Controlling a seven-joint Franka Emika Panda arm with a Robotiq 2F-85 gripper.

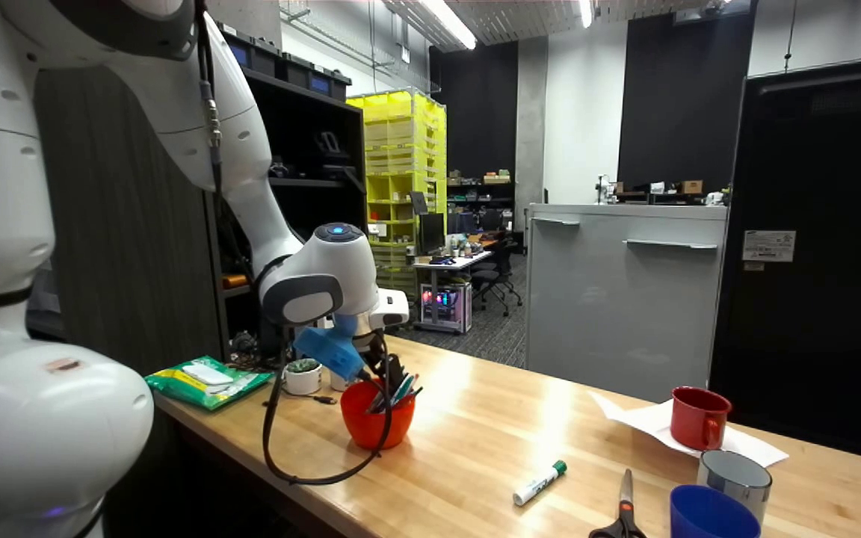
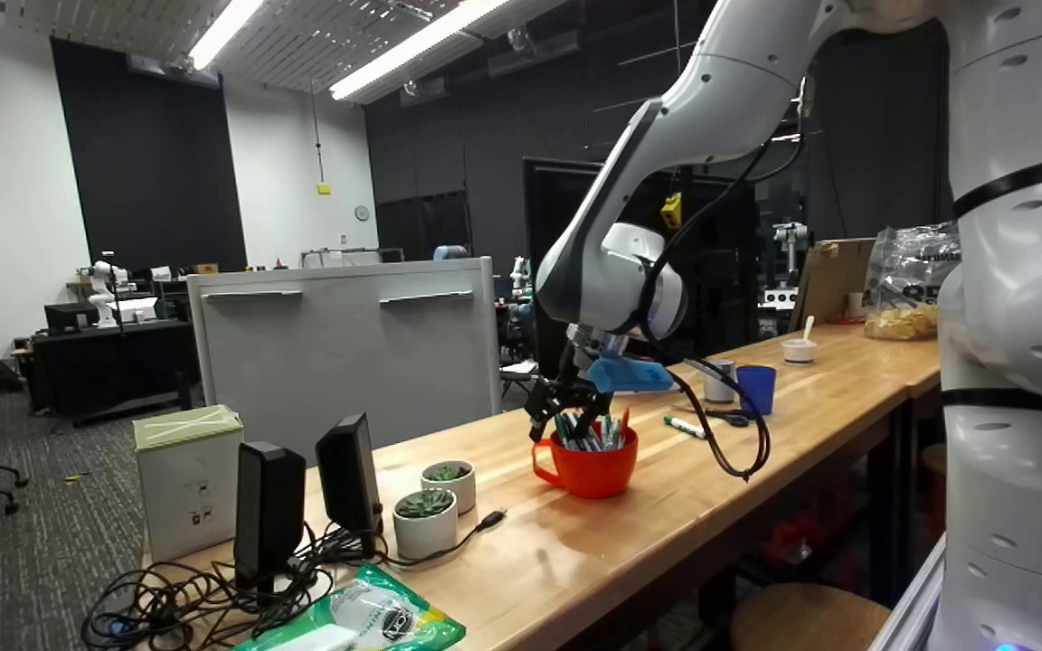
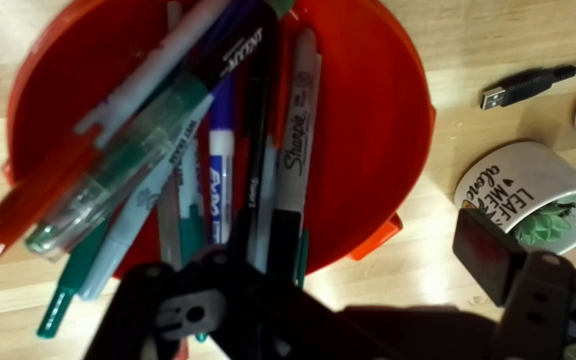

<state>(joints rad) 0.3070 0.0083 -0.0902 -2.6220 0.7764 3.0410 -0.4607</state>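
As your hand (image 2: 562, 421) is hovering at the orange-red mug (image 2: 595, 472), its jaws are standing wide apart. One finger is hanging over the mug's contents; the opposite finger (image 3: 488, 257) is sitting out past the rim, handle side. Whether any fingertip is touching something, you aren't getting from these views.

The mug is standing upright on the counter (image 1: 460, 441), and it is holding a crowd of pens and markers (image 2: 595, 441), leaning and crossing every which way. You are seeing a grey-white Sharpie (image 3: 298, 125), a blue-and-white Expo marker (image 3: 222, 185) and an orange-red pen (image 3: 33, 200) in the bunch, that last one sticking out over the rim.

Near the mug, two white planters (image 2: 426, 535) are holding succulents, and a USB plug (image 3: 525, 86) is lying just beside them. Farther along that end, a green bag (image 1: 214, 397) is lying flat and two black speakers (image 2: 269, 506) are standing by a tangle of cables (image 2: 159, 610).

Toward the opposite end, a green-capped marker (image 1: 540, 483) is lying loose, scissors (image 1: 626, 512) are lying near it, and a blue cup (image 1: 714, 515) is standing right by a grey cup (image 1: 733, 474). A dark red cup (image 1: 699, 415) is resting on white paper (image 1: 653, 421) near those.
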